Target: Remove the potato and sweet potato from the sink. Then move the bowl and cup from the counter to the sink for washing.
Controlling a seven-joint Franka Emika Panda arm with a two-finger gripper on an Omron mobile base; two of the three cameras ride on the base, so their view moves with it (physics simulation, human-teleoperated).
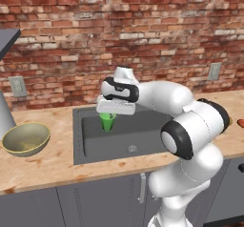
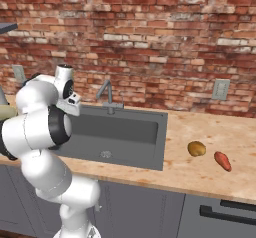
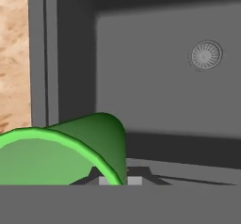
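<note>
Risk: green cup (image 1: 107, 121) hangs from gripper (image 1: 113, 112) above sink (image 1: 90, 140) floor; release from height likely lets it tip or roll toward drain (image 3: 205, 55). Grip on rim only, so slip possible. Fingers clamped on cup rim, cup directly below them, over basin's left part. Arm reaches forward, elbow bent, hand pointing down. Bowl (image 1: 25, 139) on counter, well left of fingers; potato (image 2: 196, 148), sweet potato (image 2: 222, 161) on counter far right.

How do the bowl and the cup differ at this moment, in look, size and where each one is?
The bowl is wide, shallow and olive-yellow; the cup is small, tapered and bright green. The bowl rests on the counter left of the sink; the cup hangs over the basin. The bowl stands free; the cup is held in the shut gripper. Both are upright, open-topped vessels.
</note>
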